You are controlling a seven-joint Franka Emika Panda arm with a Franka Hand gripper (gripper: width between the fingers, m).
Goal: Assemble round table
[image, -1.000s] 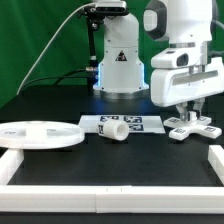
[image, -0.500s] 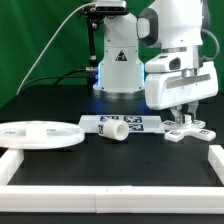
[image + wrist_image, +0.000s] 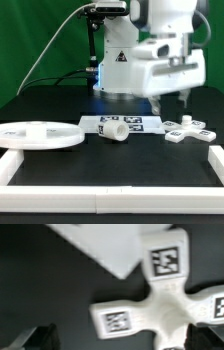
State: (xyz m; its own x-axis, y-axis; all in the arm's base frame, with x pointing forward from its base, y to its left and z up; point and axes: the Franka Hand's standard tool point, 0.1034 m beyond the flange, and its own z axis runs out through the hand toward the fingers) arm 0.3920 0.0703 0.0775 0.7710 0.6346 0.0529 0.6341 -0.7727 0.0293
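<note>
The small cross-shaped foot [image 3: 186, 128] lies flat on the black table at the exterior view's right. It fills the wrist view [image 3: 160, 308], with its tags facing up. The short cylinder leg [image 3: 114, 130] lies on its side at the front edge of the marker board [image 3: 130, 121]. The large round disc [image 3: 40, 133] lies flat at the exterior view's left. My gripper [image 3: 172, 102] hangs above the table, just to the left of the foot and above it. It is open and empty. In the wrist view its dark fingers [image 3: 40, 339] stand wide apart and off the foot.
A white border rail [image 3: 110, 172] runs along the front and up the right side [image 3: 216, 155]. A corner of the marker board shows in the wrist view [image 3: 105, 246]. The arm's base [image 3: 118, 65] stands at the back.
My gripper has risen from right over the foot and moved toward the exterior view's left. The foot stays on the table, about where it was.
</note>
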